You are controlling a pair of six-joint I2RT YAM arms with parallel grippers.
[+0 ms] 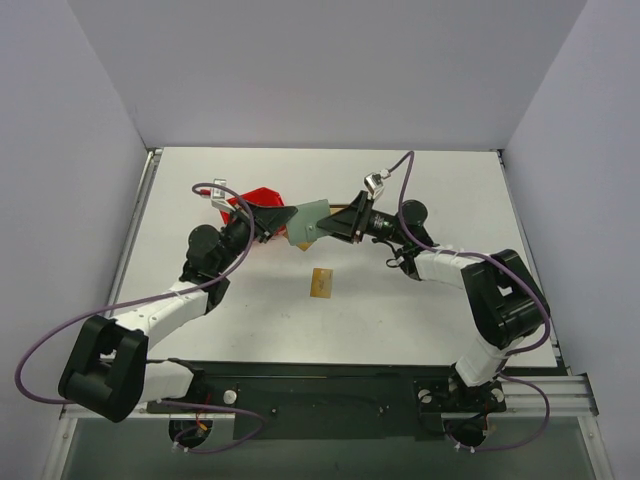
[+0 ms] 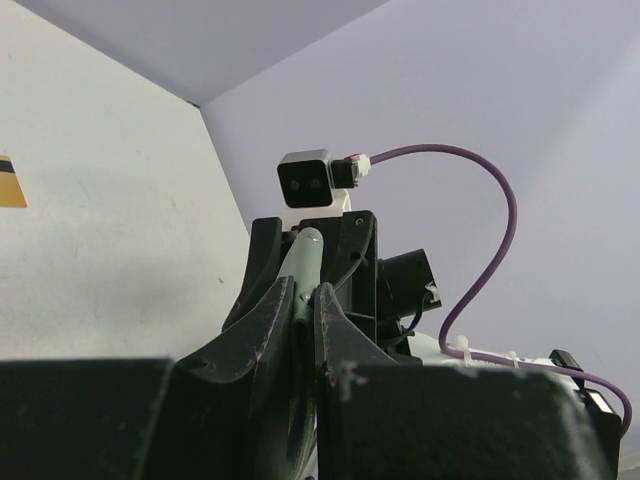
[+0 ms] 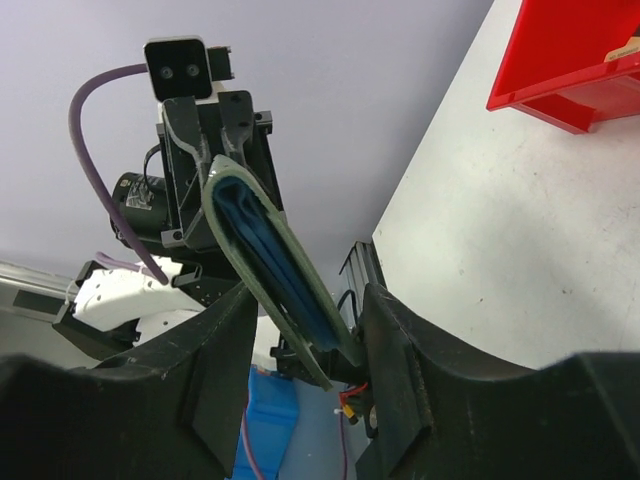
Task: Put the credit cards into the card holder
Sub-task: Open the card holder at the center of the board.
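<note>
The card holder (image 1: 312, 220), a grey-green wallet, hangs above the table between both arms. My left gripper (image 1: 283, 220) is shut on its left edge. In the left wrist view the green edge (image 2: 303, 255) is pinched between that gripper's (image 2: 303, 290) jaws. The holder (image 3: 255, 235) gapes a little and shows its blue inside. It runs slantwise between the spread fingers of my right gripper (image 3: 305, 320), with a gap at the left finger. That right gripper (image 1: 335, 228) is open at the holder's right side. One gold-tan credit card (image 1: 321, 283) lies flat on the table below.
A red bin (image 1: 255, 200) stands behind my left gripper, its corner at the upper right of the right wrist view (image 3: 570, 60) with something tan (image 3: 625, 45) inside. White walls close off the table's left, back and right.
</note>
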